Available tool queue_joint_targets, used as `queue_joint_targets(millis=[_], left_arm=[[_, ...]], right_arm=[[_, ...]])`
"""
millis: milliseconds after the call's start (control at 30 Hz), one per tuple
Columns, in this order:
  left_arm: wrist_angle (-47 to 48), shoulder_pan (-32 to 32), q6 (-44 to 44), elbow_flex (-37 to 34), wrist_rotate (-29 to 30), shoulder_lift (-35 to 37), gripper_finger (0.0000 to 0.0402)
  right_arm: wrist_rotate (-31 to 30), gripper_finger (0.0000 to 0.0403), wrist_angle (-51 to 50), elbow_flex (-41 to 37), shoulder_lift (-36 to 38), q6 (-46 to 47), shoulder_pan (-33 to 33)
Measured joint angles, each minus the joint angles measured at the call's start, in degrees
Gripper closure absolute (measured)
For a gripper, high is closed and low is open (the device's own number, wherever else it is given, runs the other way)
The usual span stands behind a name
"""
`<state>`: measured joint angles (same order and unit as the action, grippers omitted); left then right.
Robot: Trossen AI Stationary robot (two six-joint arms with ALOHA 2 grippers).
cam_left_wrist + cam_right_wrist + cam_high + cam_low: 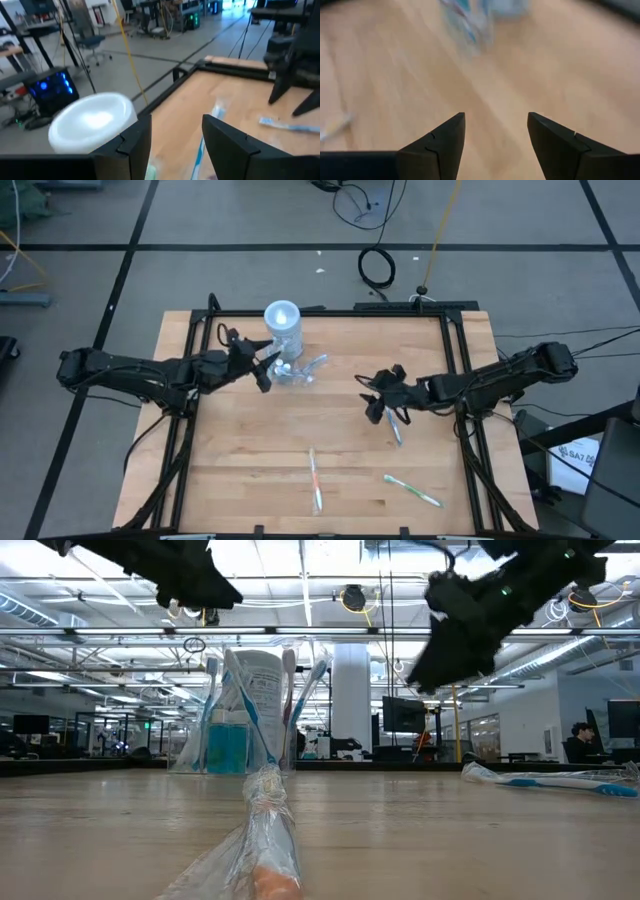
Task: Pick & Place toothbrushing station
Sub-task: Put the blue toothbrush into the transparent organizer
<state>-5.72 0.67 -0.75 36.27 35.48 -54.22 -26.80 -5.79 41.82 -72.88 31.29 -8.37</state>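
**A:** Looking down from above, where does the station (285, 345) sit against the two arms?

**B:** Toward the table's (250, 450) far edge, left of centre. The tall white cylinder with its pale round top stands upright, so its long axis is vertical; wrapped toothbrushes stand in a holder at its foot.

**A:** Which gripper is nearer?

**B:** The left gripper (262, 366) by a good way. It is just beside the cylinder, on the left arm's side and a little nearer the front edge. In its wrist view the pale top shows just beyond one finger (131, 145), outside the gap between them. The fingers stand spread, with nothing between them.

**A:** So the coming move?

**B:** My guess: it stays beside the cylinder, while the right gripper goes for the toothbrush under it.

**A:** And the right gripper (384, 394)?

**B:** Well apart from the station, out over the middle right of the table, above a toothbrush (395, 428). Its fingers (440, 145) are spread too, empty.

**A:** Any writing or brand?

**B:** The low view shows a printed label on the station's cylinder, but the text is too small to read. A white tag off the table's right edge has print on it as well; I can't make it out.
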Motion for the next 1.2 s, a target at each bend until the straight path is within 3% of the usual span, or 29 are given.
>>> queue_joint_targets(millis=[200, 467, 767, 1000, 1200], left_arm=[[-3.5, 0.0, 5.3, 0.0, 0.0, 0.0, 0.022], [-3.6, 0.0, 8.6, 0.0, 0.0, 0.0, 0.022], [-4.6, 0.0, 9.6, 0.0, 0.0, 0.0, 0.022], [-4.6, 0.0, 9.6, 0.0, 0.0, 0.0, 0.022], [-4.6, 0.0, 9.6, 0.0, 0.0, 0.0, 0.022]], right_arm=[[4.5, 0.0195, -14.3, -1.0, 0.0, 18.5, -2.4], [4.4, 0.0195, -13.8, -8.0, 0.0, 31.0, -3.2], [4.5, 0.0195, -11.2, -14.0, 0.0, 31.7, -1.1], [4.8, 0.0195, 1.3, -16.8, 0.0, 29.9, 2.1], [6.9, 0.0195, 5.0, -18.5, 0.0, 27.7, 5.0]])
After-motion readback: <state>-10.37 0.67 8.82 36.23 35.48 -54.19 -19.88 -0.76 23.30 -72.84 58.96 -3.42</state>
